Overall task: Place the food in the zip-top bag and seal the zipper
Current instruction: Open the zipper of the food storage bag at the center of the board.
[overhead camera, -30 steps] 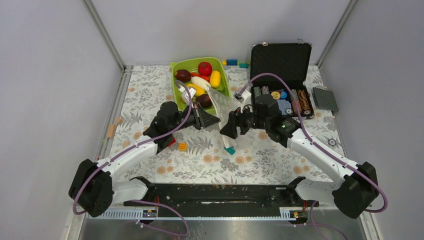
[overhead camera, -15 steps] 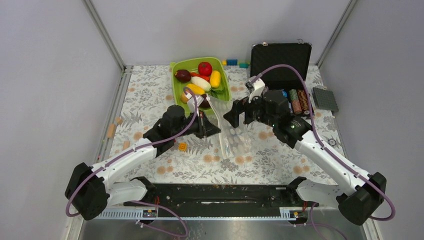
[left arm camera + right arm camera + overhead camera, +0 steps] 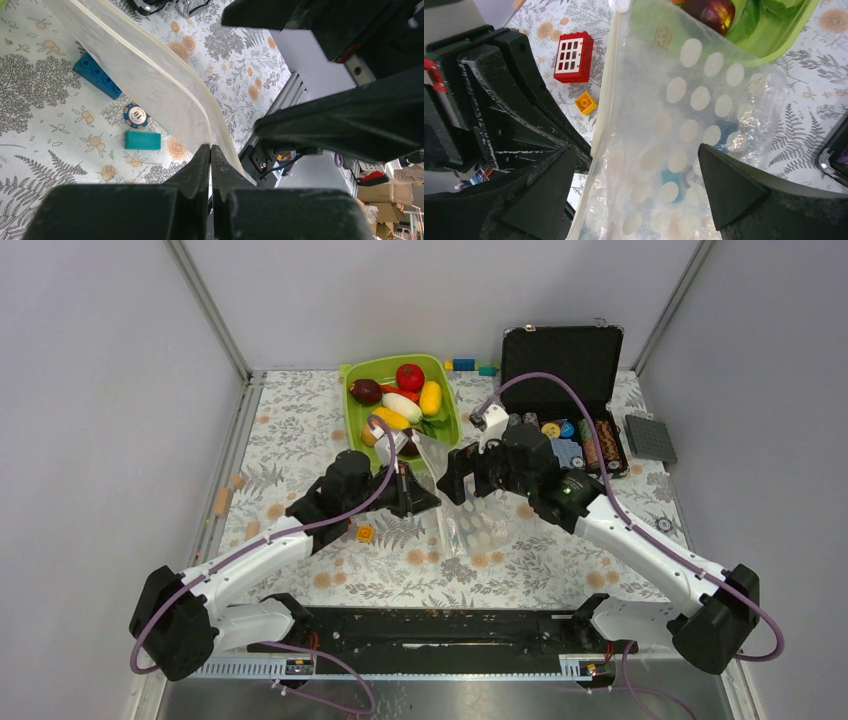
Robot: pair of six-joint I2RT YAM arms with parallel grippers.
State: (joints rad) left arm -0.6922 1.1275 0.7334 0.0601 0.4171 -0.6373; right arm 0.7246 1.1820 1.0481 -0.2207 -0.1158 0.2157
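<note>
The food, red (image 3: 410, 376), maroon (image 3: 366, 391), yellow (image 3: 431, 397) and white (image 3: 402, 406) toy pieces, lies in the lime-green tray (image 3: 352, 430) at the back. The clear zip-top bag (image 3: 465, 525), printed with white dots (image 3: 684, 130), hangs between my two grippers over the table middle. My left gripper (image 3: 432, 502) is shut on the bag's mouth edge, the zipper strip (image 3: 150, 75) running out from its tips (image 3: 210, 147). My right gripper (image 3: 458, 485) is open, its jaws (image 3: 635, 150) standing on either side of the bag's face without touching it. No food shows inside the bag.
An open black case (image 3: 560, 360) with poker chips (image 3: 575, 435) stands back right, with a grey baseplate (image 3: 650, 438) beside it. A red block (image 3: 574, 57) and an orange block (image 3: 365, 533) lie by the left arm. A blue block (image 3: 97, 75), a chip (image 3: 136, 116) and a teal block (image 3: 142, 140) lie under the bag.
The bag still hangs over the table middle. My right gripper swung back, then returned toward the bag. My left gripper shifted slightly toward my base, still gripping.
</note>
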